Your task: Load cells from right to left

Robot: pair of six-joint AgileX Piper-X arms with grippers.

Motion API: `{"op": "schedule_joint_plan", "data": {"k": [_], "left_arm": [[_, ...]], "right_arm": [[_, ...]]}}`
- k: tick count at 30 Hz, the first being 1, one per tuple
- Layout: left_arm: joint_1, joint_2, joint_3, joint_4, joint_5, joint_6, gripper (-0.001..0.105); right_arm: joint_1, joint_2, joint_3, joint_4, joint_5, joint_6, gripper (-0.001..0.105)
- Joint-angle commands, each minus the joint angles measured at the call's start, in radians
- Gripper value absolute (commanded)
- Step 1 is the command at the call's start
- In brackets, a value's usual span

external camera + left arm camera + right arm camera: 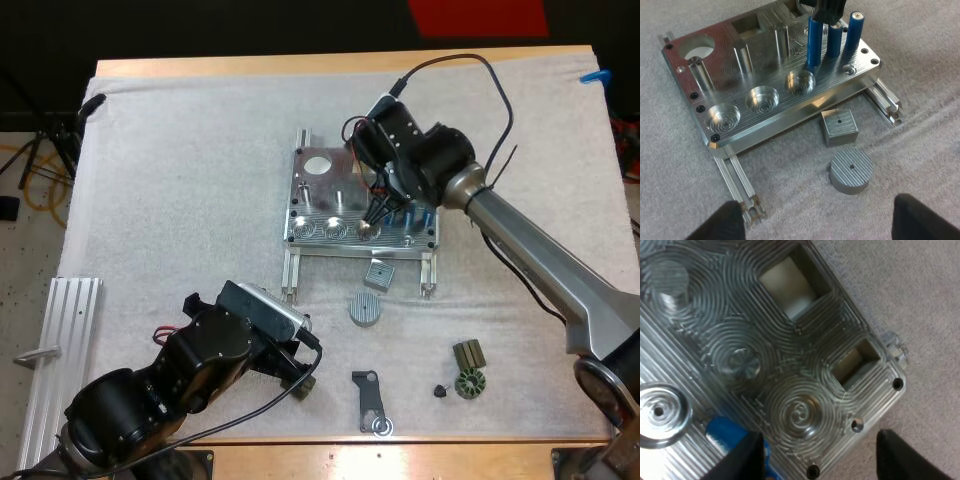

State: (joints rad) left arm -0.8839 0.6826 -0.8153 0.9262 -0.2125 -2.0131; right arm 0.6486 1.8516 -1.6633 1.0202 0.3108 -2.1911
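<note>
At your far left, loose cables (30,165) lie on the floor beside the wooden table (300,66). A ribbed metal rail (60,340) rests on the left edge of the white mat (180,180), a nubbly cloth that covers nearly the whole top. You find my left gripper (817,222) over the mat's near side, released, its fingers wide apart with only cloth between them, facing the metal plate (765,125). That plate sits mid-mat on two thin rails, and the two round cups at the left of its front row are bare. At the third cup a blue cell (814,40) stands slightly tilted, its foot at the cup's rim. Two more blue cells (855,30) stand upright just right of it. My right gripper (820,455) hangs over the plate, released, fingers spread with bare metal between them and the blue cell beside one finger. Just in front of the plate you see a square grey block (379,273) and a round grey disc (365,309), apart from each other. Nearer the table's front edge lies a black bracket (370,400), with small dark parts (467,380) to its right.
</note>
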Motion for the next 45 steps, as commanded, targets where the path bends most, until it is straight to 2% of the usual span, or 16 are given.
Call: {"op": "schedule_joint_plan", "data": {"k": [1,12,16,24,32,45], "left_arm": [[0.000,-0.006,-0.002,-0.012,-0.017,-0.002,0.062],[0.000,-0.006,-0.002,-0.012,-0.017,-0.002,0.062],[0.000,-0.006,-0.002,-0.012,-0.017,-0.002,0.062],[0.000,-0.006,-0.002,-0.012,-0.017,-0.002,0.062],[0.000,-0.006,-0.002,-0.012,-0.017,-0.002,0.062],[0.000,-0.006,-0.002,-0.012,-0.017,-0.001,0.062]], "right_arm": [[-0.010,-0.008,-0.001,-0.007,0.007,0.004,0.050],[-0.040,0.013,-0.001,-0.007,-0.006,0.011,0.050],[-0.038,0.043,-0.001,0.001,-0.062,0.027,0.050],[-0.038,0.054,-0.001,0.013,-0.061,0.041,0.050],[-0.038,0.054,-0.001,0.080,-0.116,0.094,0.050],[0.008,0.054,-0.001,0.085,-0.128,0.101,0.050]]}}
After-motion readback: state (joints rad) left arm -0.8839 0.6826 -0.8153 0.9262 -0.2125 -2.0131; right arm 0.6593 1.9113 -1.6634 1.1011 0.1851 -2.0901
